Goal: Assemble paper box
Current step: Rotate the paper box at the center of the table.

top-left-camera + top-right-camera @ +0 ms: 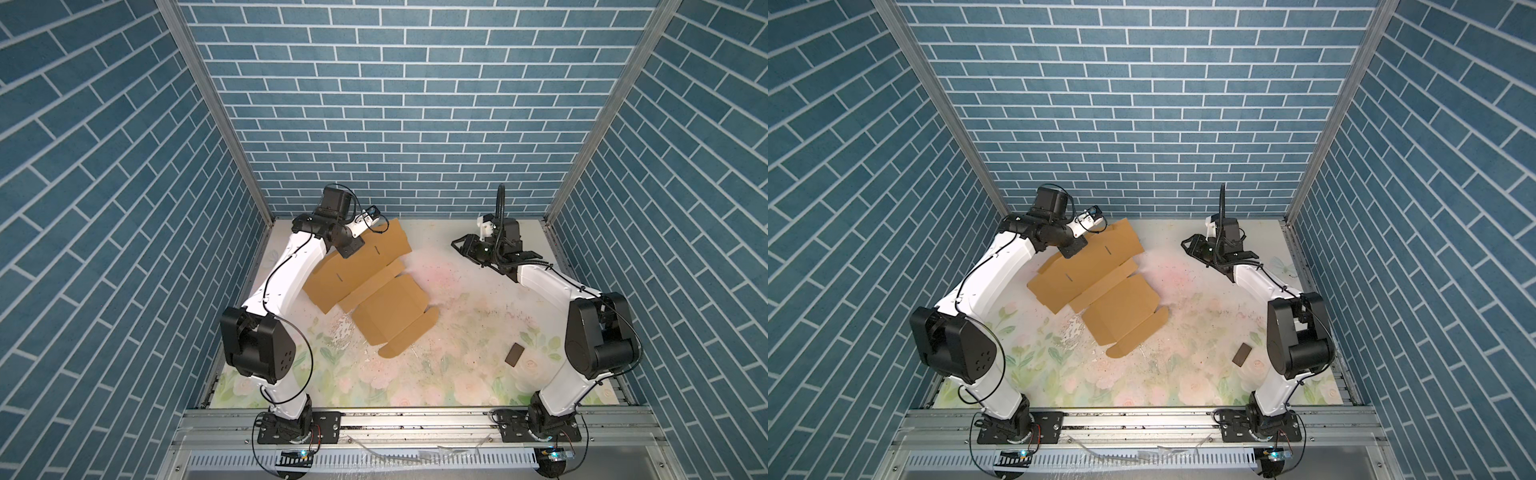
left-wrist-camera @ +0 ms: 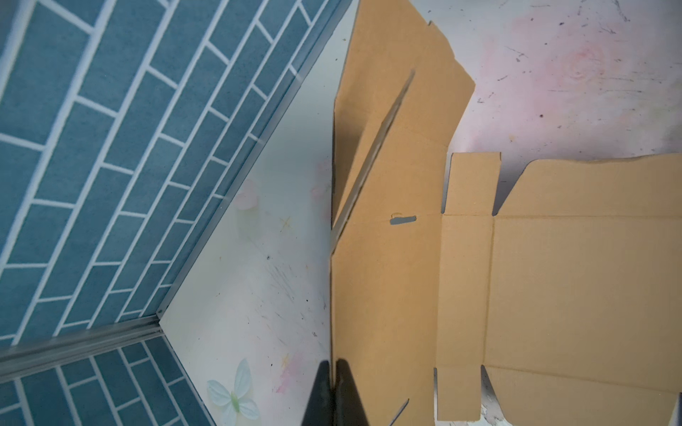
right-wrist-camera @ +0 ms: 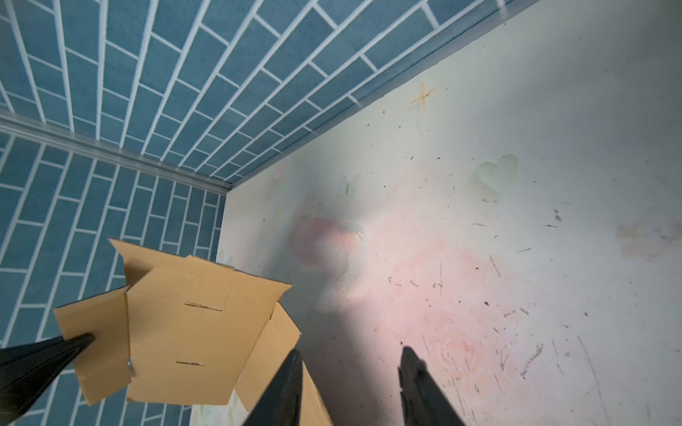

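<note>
While the paper box [image 1: 386,307] lies mostly flat on the desk [image 1: 457,328] toward the back-left, far panel tilted up, left end effector [image 2: 334,391] is pinched tight on that panel's edge; right end effector [image 3: 350,383] hangs part-open, empty, well apart at back right.

– Walls?
– Blue brick-pattern panels [image 1: 415,124] on three sides, white mortar lines, joined by aluminium corner posts [image 1: 218,116].
– And below?
– Pale tabletop [image 1: 457,353], printed with faded pink roses and green leaves, scuffed and speckled with dark marks. Aluminium rail [image 1: 415,420] along the near edge. Bright, even light throughout.
</note>
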{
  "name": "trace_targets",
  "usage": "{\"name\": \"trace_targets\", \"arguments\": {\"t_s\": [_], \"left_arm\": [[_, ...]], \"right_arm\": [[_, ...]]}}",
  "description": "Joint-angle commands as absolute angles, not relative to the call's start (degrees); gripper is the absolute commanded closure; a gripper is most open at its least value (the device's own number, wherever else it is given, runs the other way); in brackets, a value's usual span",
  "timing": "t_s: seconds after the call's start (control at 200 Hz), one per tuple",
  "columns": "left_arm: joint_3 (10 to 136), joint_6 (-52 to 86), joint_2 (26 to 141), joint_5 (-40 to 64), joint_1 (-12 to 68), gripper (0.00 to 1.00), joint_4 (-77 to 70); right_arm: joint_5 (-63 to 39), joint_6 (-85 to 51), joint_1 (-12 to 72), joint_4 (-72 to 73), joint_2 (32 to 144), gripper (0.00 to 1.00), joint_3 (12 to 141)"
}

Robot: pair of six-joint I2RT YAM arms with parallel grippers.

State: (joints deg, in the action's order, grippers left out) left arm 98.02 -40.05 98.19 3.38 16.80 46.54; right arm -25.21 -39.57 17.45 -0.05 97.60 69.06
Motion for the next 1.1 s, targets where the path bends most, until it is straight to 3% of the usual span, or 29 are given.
{"name": "trace_targets", "arguments": {"t_s": [0.0,0.37,0.575,1.095], "left_arm": [[96.6,-45.2,99.5,1.9,18.7,1.0,45.1],[91.9,-38.8,100.2,-4.0,22.5,1.0,40.0],[88.6,-36.9,98.8,-7.1,23.2,1.0,37.7],[89.0,-34.4,99.5,-7.5,23.6,1.0,37.6]], "right_arm": [[-25.4,-35.3,18.5,-2.9,95.8,0.56,70.0],[-25.2,-38.9,26.6,8.0,102.7,0.59,68.2],[-20.1,-39.6,31.3,11.0,106.7,0.59,69.8],[-18.3,-47.4,33.7,19.7,113.5,0.54,64.8]]}}
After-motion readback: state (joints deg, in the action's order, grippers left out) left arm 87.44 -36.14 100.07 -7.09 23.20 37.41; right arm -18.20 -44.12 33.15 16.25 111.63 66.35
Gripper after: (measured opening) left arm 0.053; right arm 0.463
